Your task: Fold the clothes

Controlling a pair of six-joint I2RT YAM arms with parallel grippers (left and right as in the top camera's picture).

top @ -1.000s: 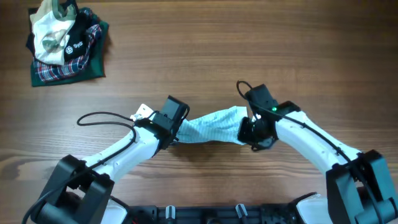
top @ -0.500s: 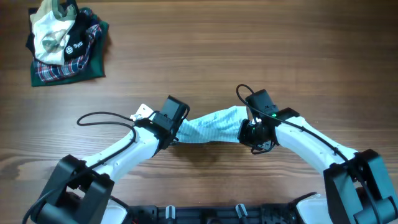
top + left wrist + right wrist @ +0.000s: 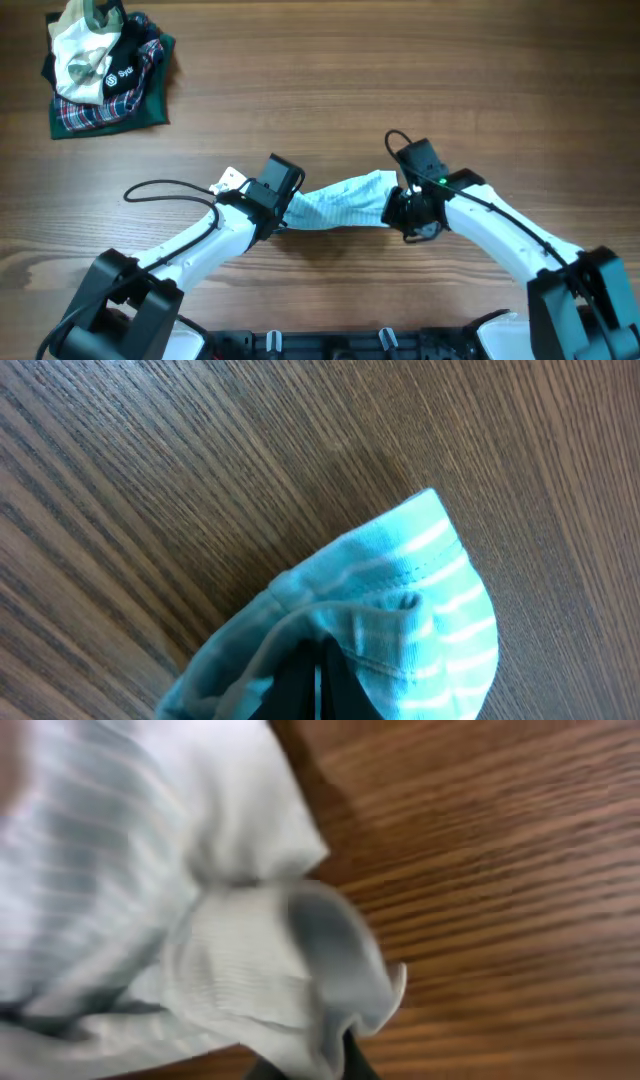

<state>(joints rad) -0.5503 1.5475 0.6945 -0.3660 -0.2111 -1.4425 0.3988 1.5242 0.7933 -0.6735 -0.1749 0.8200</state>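
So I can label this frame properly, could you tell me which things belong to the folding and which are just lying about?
In the job: pale blue striped garment; left tool and right tool, each gripping one end.
Lying about: untouched pile, far left corner: plain green cloth, navy plaid cloth, white garment, black garment.

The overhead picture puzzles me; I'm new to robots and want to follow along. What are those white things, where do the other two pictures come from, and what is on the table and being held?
Two white robot arms sit at a brown wooden table, seen from above. The left gripper and right gripper each pinch an end of a small pale blue-and-white striped garment, stretched between them. The other pictures come from cameras on each wrist, showing that cloth close up. A pile of mixed clothes lies far left.
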